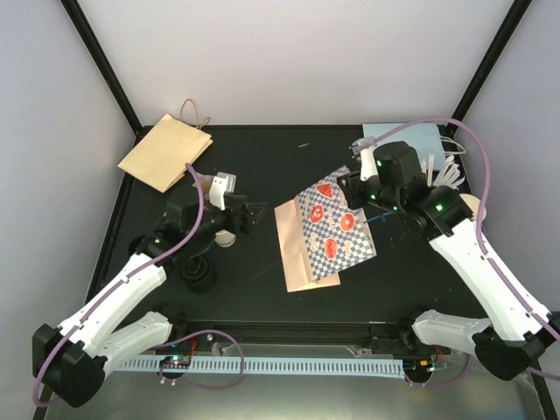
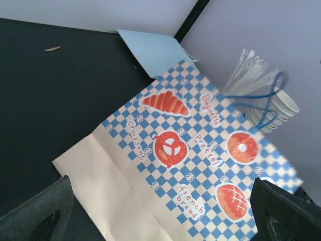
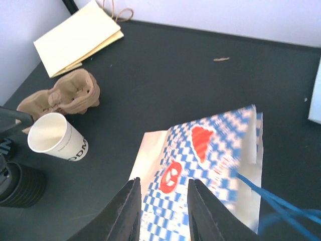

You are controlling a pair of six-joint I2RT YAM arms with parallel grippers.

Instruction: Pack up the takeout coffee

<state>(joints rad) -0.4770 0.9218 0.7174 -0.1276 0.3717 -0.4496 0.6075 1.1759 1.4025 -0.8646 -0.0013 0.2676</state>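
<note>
The takeout coffee cup [image 3: 52, 138] is white paper and stands upright on the black table beside my left arm; the top view shows it partly hidden [image 1: 226, 237]. A blue-and-white checkered paper bag [image 1: 328, 226] with red pastry prints lies flat mid-table, its blue cord handle [image 3: 273, 203] at the right end. My left gripper [image 2: 160, 221] is wide open, hovering to the left of the bag's plain end [image 2: 100, 175], and holds nothing. My right gripper [image 3: 164, 186] hangs over the bag's printed end [image 3: 210, 150], jaws slightly apart with nothing between them.
A brown pulp cup carrier [image 3: 65, 95] and a stack of black lids [image 1: 197, 273] sit near the cup. A folded kraft bag [image 1: 166, 150] lies at the back left. Stacked white cups [image 2: 278, 108], clear wrapped straws [image 2: 248, 73] and a light-blue sheet [image 2: 155, 50] are at the back right.
</note>
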